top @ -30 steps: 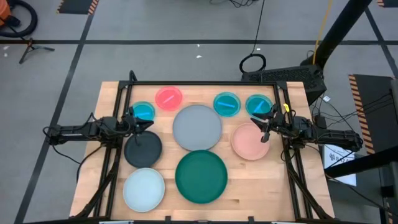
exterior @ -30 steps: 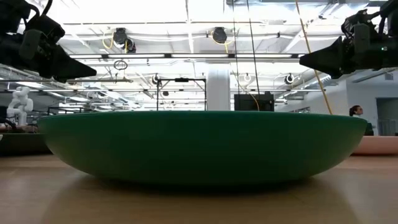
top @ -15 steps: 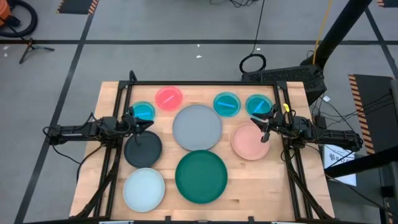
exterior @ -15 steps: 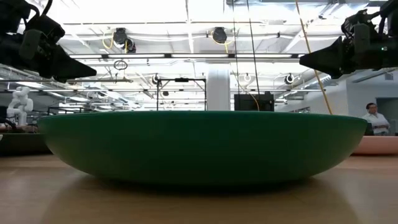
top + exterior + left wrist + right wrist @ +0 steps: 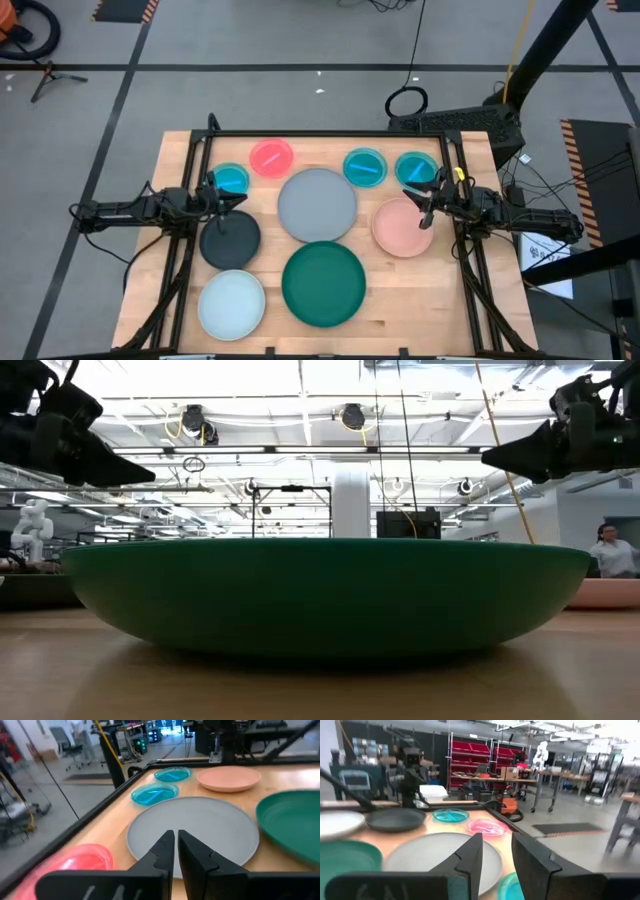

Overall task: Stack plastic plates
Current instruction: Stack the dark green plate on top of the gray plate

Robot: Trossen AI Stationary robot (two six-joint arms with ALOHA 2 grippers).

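Note:
Nine round plates lie flat and apart on the wooden table. In the high view there are the large grey plate (image 5: 317, 205), the dark green plate (image 5: 323, 284), the salmon-pink plate (image 5: 403, 227), the black plate (image 5: 230, 240), the pale blue plate (image 5: 232, 303), the pink-red plate (image 5: 271, 157) and three small bright blue plates (image 5: 230, 179) (image 5: 365, 167) (image 5: 416, 168). My left gripper (image 5: 233, 197) hovers, shut, between a blue plate and the black one, pointing at the grey plate (image 5: 200, 827). My right gripper (image 5: 418, 202) hovers, open, above the salmon plate's far-right rim.
A black frame (image 5: 320, 134) runs along the table's far edge and down both sides under the arms. In the low view the green plate (image 5: 320, 595) fills the foreground and both grippers (image 5: 140, 475) (image 5: 490, 458) hang well above it. A person (image 5: 612, 550) stands far behind the table.

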